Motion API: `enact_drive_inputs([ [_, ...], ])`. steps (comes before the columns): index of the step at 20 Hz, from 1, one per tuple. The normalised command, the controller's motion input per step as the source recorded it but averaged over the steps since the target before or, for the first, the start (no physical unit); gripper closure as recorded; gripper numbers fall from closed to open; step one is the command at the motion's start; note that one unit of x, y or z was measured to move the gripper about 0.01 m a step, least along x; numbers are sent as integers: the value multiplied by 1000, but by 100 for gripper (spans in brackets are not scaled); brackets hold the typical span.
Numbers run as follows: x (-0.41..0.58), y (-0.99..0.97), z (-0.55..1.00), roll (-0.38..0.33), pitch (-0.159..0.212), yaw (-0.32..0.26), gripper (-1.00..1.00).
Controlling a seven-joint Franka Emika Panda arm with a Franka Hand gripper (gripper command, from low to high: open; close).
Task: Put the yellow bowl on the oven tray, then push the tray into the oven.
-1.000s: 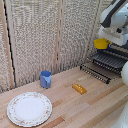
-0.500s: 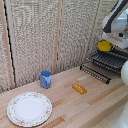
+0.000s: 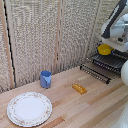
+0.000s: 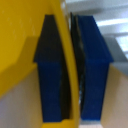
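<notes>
We have the tool [image 4: 70,70] clamped on the rim of the yellow dish [image 3: 104,49]: in the wrist view its two blue-tipped fingers [image 4: 92,70] sit pressed on either side of the thin yellow wall, with no gap showing between pad and rim. In the exterior view the dish hangs under the arm just above the baking sheet [image 3: 111,61], which juts out from the front of the oven [image 3: 116,59]. We cannot tell whether the dish's base touches the sheet yet or floats a little over it. Well away from the oven, out on the wooden surface [image 3: 90,102], lie a flat orange oblong piece [image 3: 79,88], a blue cup [image 3: 45,79] and a floral-rimmed white plate [image 3: 29,108], none of them in our path.

We judge the placing step to be nearly finished, and the risks sit here. Our hold is on one edge only, so the bowl can tilt or swing; if we open while it is canted or high, it may rock, roll off the sheet's bars and drop toward the surface. Pressing down too far could tip the projecting sheet or knock it askew, which would spoil the later push into the oven. A slick rim might also slip through the pads
</notes>
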Motion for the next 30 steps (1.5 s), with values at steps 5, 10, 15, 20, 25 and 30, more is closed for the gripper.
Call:
enact_drive_inputs([
  [5, 148, -477, -128, 6, 38, 3, 100],
  [10, 235, -645, 143, 43, 21, -96, 100],
  [15, 6, -195, 75, 19, -40, -68, -100],
  [20, -1, 56, 19, -9, 11, -58, -100],
  [25, -183, 139, 581, -26, 90, 37, -100],
  [30, -152, 209, 885, -49, 125, 86, -100],
])
